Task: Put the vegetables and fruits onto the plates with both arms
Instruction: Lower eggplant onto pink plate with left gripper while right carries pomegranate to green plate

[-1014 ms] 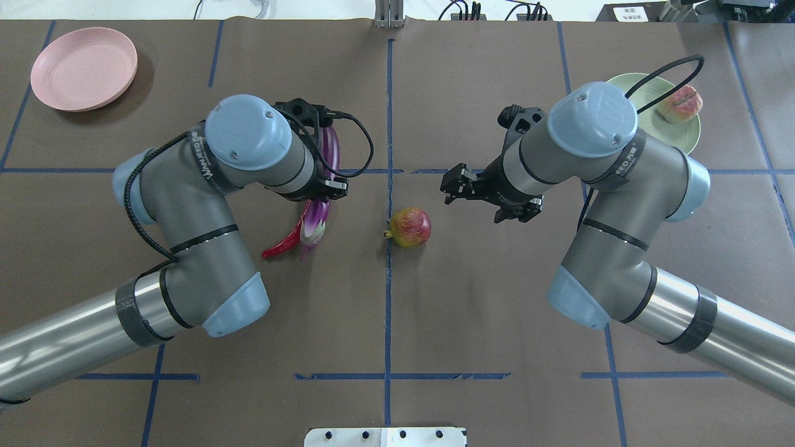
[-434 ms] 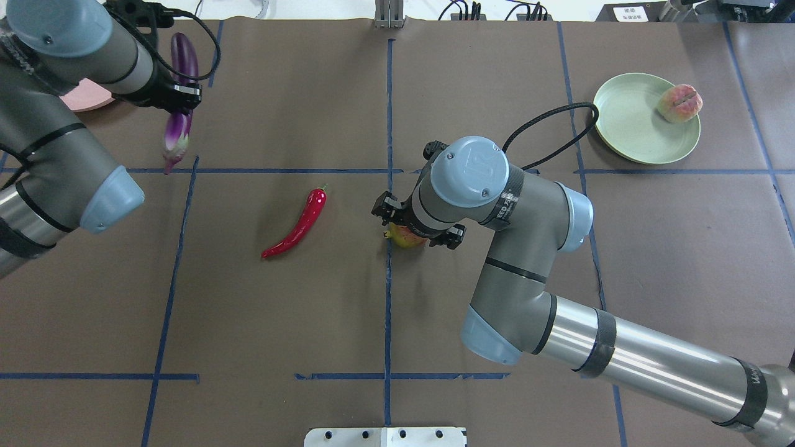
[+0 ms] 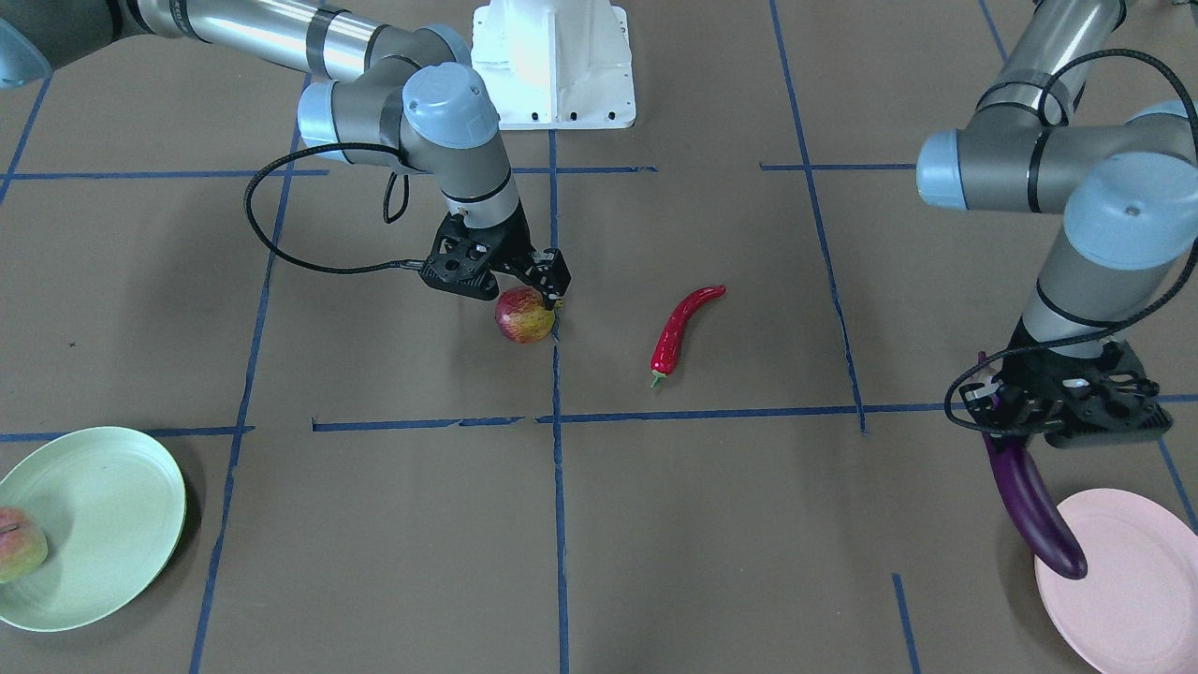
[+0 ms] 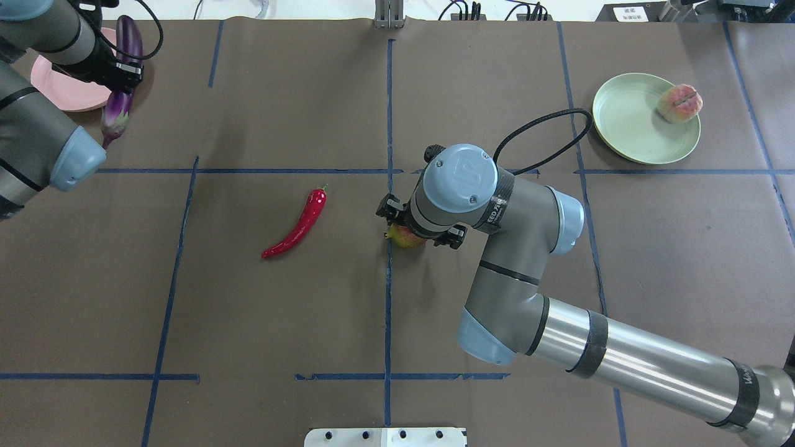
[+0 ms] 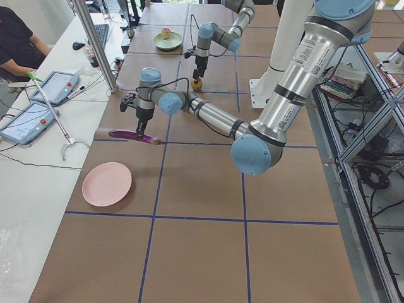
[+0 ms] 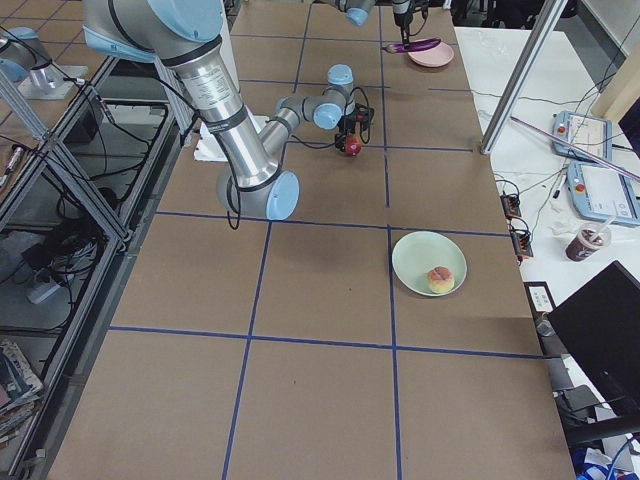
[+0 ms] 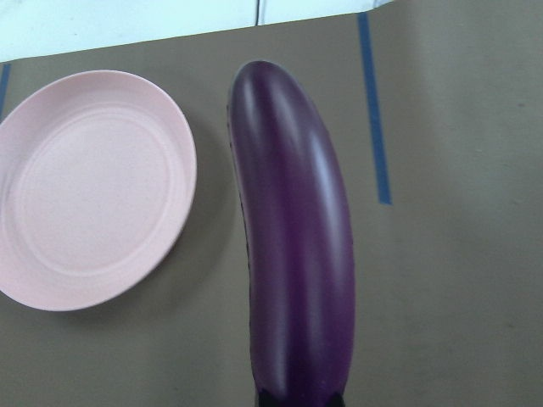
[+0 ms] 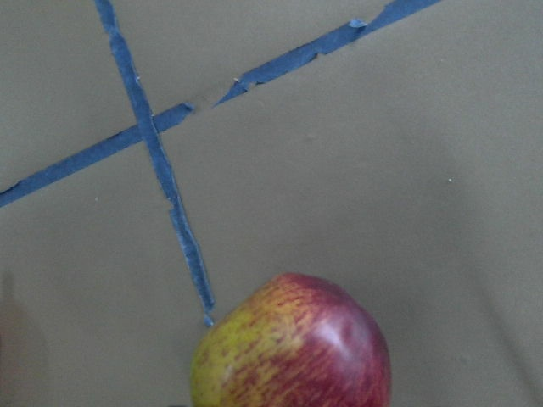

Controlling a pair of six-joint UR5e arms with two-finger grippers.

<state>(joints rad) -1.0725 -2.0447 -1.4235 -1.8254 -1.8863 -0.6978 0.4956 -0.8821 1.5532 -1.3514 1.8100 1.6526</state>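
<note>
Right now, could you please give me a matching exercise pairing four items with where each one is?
Items: 1 eggplant; 2 chili pepper; 3 red-yellow fruit; 4 peach.
Places: A on the green plate; B directly under the right gripper; C held by the left gripper; D alone on the table.
Pairs: 1-C; 2-D; 3-B; 4-A.

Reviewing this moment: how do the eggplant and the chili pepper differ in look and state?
The eggplant is purple, longer and thicker; the chili pepper is red, slimmer and more curved. The eggplant hangs off the table in the left gripper, whose jaws are closed on it, close to the pink plate; the chili pepper lies flat on the table, ungripped. Both are glossy, and neither is on a plate yet.
</note>
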